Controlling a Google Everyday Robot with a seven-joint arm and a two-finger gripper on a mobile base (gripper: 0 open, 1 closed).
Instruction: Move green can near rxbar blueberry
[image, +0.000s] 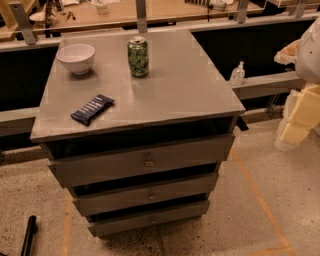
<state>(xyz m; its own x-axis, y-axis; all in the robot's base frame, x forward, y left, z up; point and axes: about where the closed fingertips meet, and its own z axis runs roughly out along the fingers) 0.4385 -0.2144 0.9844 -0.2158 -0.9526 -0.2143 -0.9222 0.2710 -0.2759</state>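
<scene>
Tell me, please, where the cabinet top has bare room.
Bare: the right half beyond the green can, and the strip between it and the rxbar blueberry. Crowded: back-left, by the bowl. The gripper is in view at the right edge.

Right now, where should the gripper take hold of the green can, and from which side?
Probably around the mid-body of the green can, coming from the right, where the gripper hangs beside the cabinet. The can stands upright with free space around its round wall; the bowl sits apart on its left.
</scene>
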